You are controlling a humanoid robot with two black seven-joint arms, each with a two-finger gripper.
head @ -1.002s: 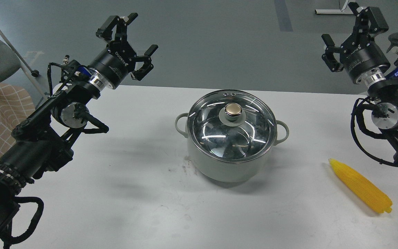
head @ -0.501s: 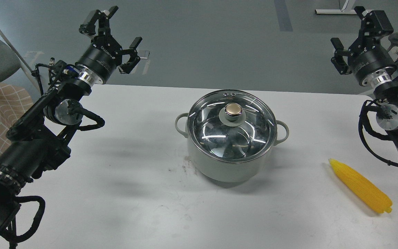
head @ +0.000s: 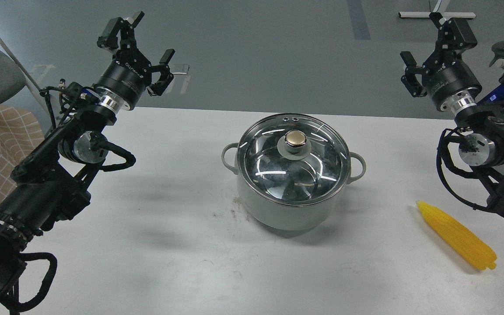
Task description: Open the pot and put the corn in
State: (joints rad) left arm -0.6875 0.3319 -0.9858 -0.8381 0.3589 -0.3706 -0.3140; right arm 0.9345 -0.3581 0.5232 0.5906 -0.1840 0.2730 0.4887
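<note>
A: Starting nearest, what lies on the counter (head: pixel 155 245)?

B: One corn (head: pixel 456 235), a yellow cob at the near right, flat on the surface with its pointed tip aimed up-left toward the middle. Nothing touches it.

A: And farther in?

B: One pot (head: pixel 285 209), pale grey-green, mid-counter, well apart from the cob. It has two loop handles, one on each side. One glass lid (head: pixel 293 164) sits closed on it, with a single gold knob (head: pixel 295 138) on top.

A: The arms?

B: Two, both raised past the far edge. The left claw (head: pixel 142 48) points up and away at the far left, fingers spread, pinching nothing. The right claw (head: pixel 433 50) is lifted at the far right, fingers likewise spread and empty.
</note>
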